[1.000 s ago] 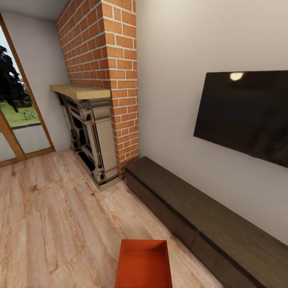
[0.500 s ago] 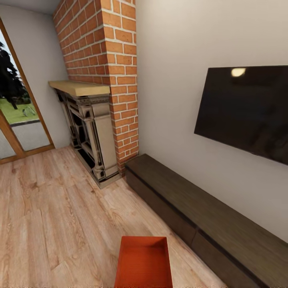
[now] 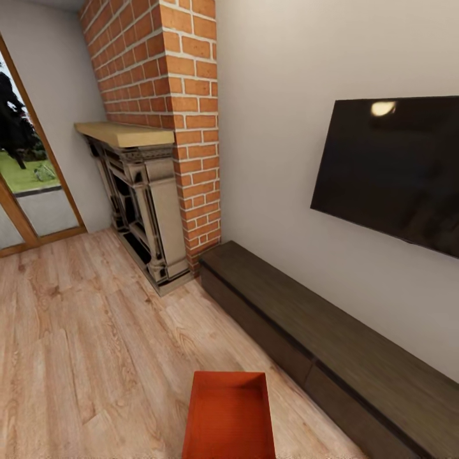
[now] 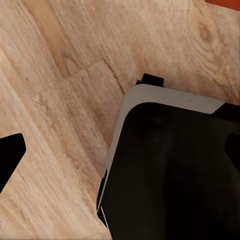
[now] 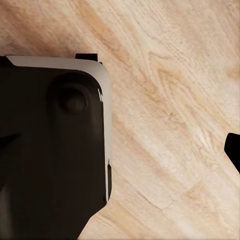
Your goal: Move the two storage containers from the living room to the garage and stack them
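One orange-red storage container (image 3: 229, 417) shows at the bottom middle of the head view, open side up, on the light wood plank floor (image 3: 83, 357) of the living room. Nothing carries it; it rests on the floor. An orange sliver of a container (image 4: 226, 4) shows at a corner of the left wrist view. My left gripper (image 4: 120, 160) points down at the planks and my dark base, fingertips (image 4: 10, 155) far apart with nothing between. My right gripper (image 5: 120, 150) hangs the same way, open and empty. The second container is out of view.
A brick chimney with a stone fireplace (image 3: 143, 204) stands ahead on the left. A low dark wood cabinet (image 3: 319, 344) runs along the right wall under a wall-mounted TV (image 3: 389, 166). Wood-framed glass doors (image 3: 25, 185) are at the far left.
The whole head view has shifted: fireplace, cabinet and TV sit slightly closer and higher, so the camera moved. The container keeps nearly the same place in the picture.
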Available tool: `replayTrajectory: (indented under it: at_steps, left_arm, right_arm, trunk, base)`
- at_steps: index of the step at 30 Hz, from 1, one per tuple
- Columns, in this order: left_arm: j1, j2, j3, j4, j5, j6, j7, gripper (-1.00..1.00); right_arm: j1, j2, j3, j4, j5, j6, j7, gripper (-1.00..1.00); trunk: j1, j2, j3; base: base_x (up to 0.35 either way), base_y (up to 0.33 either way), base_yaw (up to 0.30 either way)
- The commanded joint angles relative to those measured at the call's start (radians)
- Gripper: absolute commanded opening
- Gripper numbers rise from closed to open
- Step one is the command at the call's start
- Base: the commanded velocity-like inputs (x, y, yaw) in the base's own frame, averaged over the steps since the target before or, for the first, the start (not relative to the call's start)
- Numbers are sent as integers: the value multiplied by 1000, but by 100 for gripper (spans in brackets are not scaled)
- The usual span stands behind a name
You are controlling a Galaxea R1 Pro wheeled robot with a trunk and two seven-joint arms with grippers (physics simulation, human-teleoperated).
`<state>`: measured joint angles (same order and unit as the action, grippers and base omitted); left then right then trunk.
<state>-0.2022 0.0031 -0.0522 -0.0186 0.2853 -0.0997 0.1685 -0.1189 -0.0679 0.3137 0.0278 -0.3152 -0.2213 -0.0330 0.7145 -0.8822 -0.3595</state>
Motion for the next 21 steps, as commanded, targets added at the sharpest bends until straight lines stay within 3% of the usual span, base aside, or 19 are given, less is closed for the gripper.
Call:
replayTrajectory:
  at_steps: [1,21]
  left_arm:
    - [0,0,-6,1,8,-3,2,100]
    - [-1,1,-6,3,11,-3,2,100]
  right_arm:
    - [-1,0,8,3,-7,-5,-1,100]
    - [-2,-1,8,3,-7,-5,-1,100]
  trunk:
    - [4,-8,-6]
    - [81,-148,-100]
  base:
    - [0,0,0]
    - [0,0,0]
